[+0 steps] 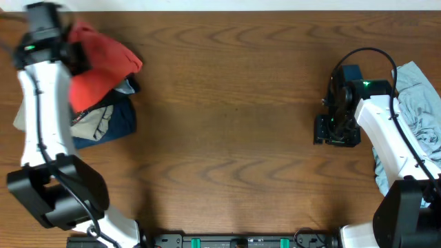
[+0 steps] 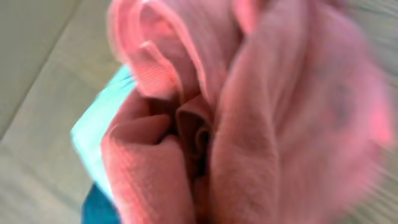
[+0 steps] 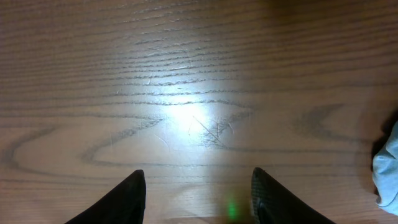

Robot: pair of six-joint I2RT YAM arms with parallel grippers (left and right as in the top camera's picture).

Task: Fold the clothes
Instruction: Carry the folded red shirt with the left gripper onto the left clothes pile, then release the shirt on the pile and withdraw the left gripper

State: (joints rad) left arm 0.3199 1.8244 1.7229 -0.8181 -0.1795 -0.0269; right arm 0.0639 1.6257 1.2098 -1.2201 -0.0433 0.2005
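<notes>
A red shirt (image 1: 103,69) hangs above a clothes pile (image 1: 103,120) at the counter's (image 1: 227,124) far left corner. It looks soft, light and floppy, so it is best taken by a hem or shoulder. The left gripper (image 1: 74,54) has closed on it and is lifting it. The right gripper (image 3: 198,180) hangs with fingers apart near the right edge, beside a pale shirt (image 1: 420,96).

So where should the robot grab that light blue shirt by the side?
Probably a raised wrinkle along the edge of the pale blue-grey shirt that faces the table's middle, coming in from that side. The shirt lies crumpled in a heap, so folds stick up that are easy to pinch. The right gripper is open over the bare wooden table just beside that edge.
</notes>
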